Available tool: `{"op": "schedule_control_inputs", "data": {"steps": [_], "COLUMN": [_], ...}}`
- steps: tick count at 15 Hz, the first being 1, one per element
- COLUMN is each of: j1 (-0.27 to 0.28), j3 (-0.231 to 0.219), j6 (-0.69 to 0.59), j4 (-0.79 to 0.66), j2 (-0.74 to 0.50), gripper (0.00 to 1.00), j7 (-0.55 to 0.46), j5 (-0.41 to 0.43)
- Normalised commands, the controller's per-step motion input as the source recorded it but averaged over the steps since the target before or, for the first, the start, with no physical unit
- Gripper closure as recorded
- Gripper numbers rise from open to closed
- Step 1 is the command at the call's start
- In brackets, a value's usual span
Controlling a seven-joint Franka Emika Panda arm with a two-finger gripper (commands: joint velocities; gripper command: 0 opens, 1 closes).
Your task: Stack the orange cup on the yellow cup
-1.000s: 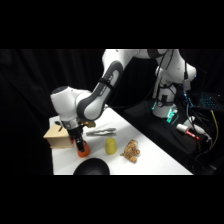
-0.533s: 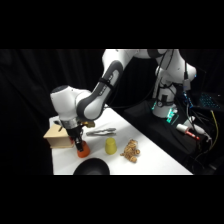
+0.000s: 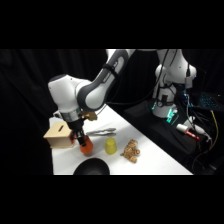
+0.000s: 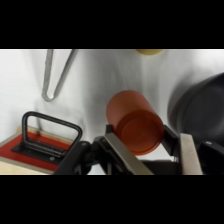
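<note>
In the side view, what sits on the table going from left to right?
tan box → orange cup at the gripper → yellow cup → plush toy. The metal tongs and the dark bowl overlap these spans, so they are left out.

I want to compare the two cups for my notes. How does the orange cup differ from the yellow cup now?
The orange cup sits between the claw fingers; the yellow cup stands free on the table. The orange cup is near the tan box; the yellow cup is nearer the plush toy. Both are small, plain and tapered.
</note>
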Motion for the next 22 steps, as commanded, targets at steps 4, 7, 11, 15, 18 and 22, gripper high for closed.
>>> {"op": "schedule_control_inputs", "data": {"steps": [4,7,11,15,18,22], "j1": [0.12,0.102,0.055,-0.008,-0.025,-0.043], "j3": [-0.033,0.003,0.02,0.029,0.036,0.045], "j6": [-0.21,-0.05,0.14,0.27,0.39,0.31], "j4": [-0.47,-0.52,-0.55,-0.51,-0.41,-0.27], "j2": [-0.62,-0.56,-0.48,-0.34,-0.22,-0.12], "gripper": [0.52,0.52,0.52,0.52,0.52,0.52], "j7": [0.2,0.16,0.12,0.05,-0.01,-0.07], "j5": [-0.074,-0.079,-0.067,0.005,0.022,0.057]}}
